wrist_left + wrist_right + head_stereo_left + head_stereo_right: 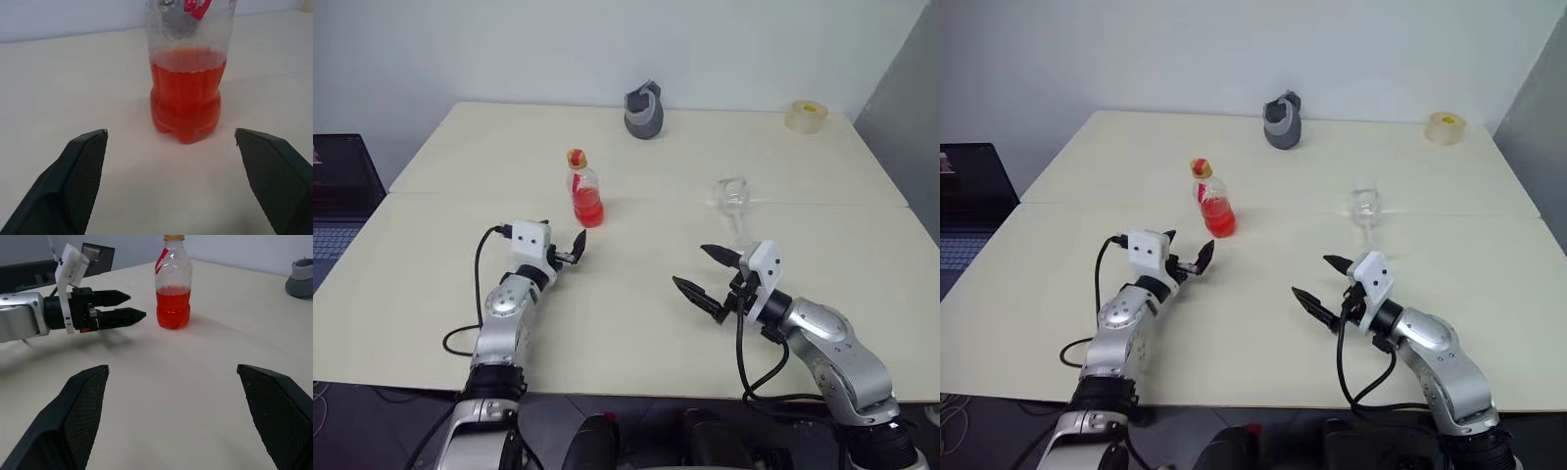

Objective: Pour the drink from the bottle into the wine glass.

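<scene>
Nothing of the pour is done yet, so you have the whole job ahead. Your left gripper (pixel 570 249) has its fingers spread wide and empty, pointing level at the bottle (pixel 584 188), which stands upright just ahead of its tips with a little bare table (pixel 636 323) between; in the left wrist view the bottle sits centred between the two fingers but not yet inside them. The yellow-and-red cap (pixel 576 157) looks to be on, so it probably has to come off before anything can flow. The drink (pixel 186 100) fills roughly the lower half of the bottle, and none has left it. Your right gripper (pixel 710 273) is also spread apart and holds nothing; it points across toward the bottle and the left gripper. The wine glass (pixel 734 204) lies empty on its side just beyond that gripper and slightly to its outer side, untouched. What remains, as I judge it: close on the bottle, deal with the cap, stand the glass up, carry the bottle over to the glass, and tip.
</scene>
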Robot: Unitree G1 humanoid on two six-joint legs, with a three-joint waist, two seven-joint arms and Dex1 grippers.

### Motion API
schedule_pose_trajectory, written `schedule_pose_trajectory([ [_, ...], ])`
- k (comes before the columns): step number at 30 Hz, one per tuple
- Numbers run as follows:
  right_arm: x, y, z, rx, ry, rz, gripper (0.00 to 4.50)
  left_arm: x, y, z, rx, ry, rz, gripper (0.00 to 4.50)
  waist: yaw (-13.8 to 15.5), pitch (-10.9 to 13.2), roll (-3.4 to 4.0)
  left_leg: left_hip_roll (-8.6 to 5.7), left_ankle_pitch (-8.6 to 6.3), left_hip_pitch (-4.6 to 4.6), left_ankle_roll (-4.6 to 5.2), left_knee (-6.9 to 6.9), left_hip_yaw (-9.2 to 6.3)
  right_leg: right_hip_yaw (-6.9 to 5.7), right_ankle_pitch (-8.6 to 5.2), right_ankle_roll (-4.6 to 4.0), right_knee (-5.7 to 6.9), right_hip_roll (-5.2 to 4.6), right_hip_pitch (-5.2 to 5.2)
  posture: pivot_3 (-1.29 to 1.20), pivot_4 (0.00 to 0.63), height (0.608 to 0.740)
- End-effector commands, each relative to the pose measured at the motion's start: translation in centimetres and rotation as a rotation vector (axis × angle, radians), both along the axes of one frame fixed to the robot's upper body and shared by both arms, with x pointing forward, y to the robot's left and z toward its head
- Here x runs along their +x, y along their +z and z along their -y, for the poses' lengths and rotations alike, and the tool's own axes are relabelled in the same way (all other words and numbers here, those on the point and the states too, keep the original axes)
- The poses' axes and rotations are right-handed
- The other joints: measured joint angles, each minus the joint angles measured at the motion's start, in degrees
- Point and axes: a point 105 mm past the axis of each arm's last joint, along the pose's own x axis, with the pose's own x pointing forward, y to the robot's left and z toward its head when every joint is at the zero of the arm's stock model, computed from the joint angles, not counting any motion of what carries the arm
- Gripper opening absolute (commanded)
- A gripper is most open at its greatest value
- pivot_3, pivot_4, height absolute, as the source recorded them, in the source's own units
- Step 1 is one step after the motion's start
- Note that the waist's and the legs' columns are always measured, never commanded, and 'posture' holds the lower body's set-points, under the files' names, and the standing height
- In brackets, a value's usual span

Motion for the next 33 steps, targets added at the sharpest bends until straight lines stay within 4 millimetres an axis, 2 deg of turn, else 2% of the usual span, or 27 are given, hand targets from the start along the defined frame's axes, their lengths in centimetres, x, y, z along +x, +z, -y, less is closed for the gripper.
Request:
schedule_pose_trajectory([
  [1, -0.6, 1.2, -0.7, 0.022, 0.023, 0.048, 4.5, 1.2, 0.9, 0.8, 0.023, -0.034, 0.028, 4.47, 0.0, 0.0, -0.01, 0.0, 0.0, 0.0, 0.0, 0.0, 0.0, 0.0, -0.01, 0.02, 0.0, 0.0, 0.0, 0.0, 0.15, 0.74],
  [5, -0.7, 1.4, -1.2, 0.026, 0.034, 0.054, 4.5, 2.9, 1.5, 1.2, 0.036, -0.033, 0.033, 4.47, 0.0, 0.0, -0.03, 0.0, 0.0, -0.01, 0.0, 0.0, 0.01, 0.0, -0.01, 0.03, 0.0, 0.0, -0.01, 0.0, 0.15, 0.74],
  [16, -0.6, 2.0, -1.7, 0.04, 0.035, 0.069, 4.5, 5.5, 3.5, 2.3, -0.01, -0.015, 0.053, 4.47, 0.0, 0.1, -0.1, -0.03, 0.0, -0.06, 0.0, 0.02, -0.02, -0.03, 0.0, 0.07, 0.01, 0.0, -0.04, 0.0, 0.15, 0.74],
  [27, -0.6, 2.5, -1.9, 0.048, 0.034, 0.085, 4.5, 6.5, 4.0, 3.8, -0.029, -0.062, 0.004, 4.47, -0.1, 0.1, -0.12, -0.06, 0.0, -0.08, -0.01, 0.03, -0.02, -0.05, 0.01, 0.1, 0.02, 0.01, -0.06, 0.0, 0.15, 0.74],
  [28, -0.6, 2.5, -1.9, 0.049, 0.033, 0.086, 4.5, 6.5, 3.9, 3.9, -0.027, -0.064, 0.003, 4.08, -0.1, 0.1, -0.12, -0.06, 0.0, -0.08, -0.01, 0.03, -0.01, -0.04, 0.01, 0.1, 0.02, 0.01, -0.06, 0.0, 0.15, 0.74],
  [33, -0.5, 2.6, -1.9, 0.052, 0.024, 0.092, 4.5, 6.5, 3.9, 4.0, -0.034, -0.082, -0.005, 2.69, -0.1, 0.1, -0.12, -0.07, 0.01, -0.09, -0.01, 0.04, -0.03, -0.05, 0.02, 0.09, 0.02, 0.01, -0.06, 0.0, 0.15, 0.74],
])
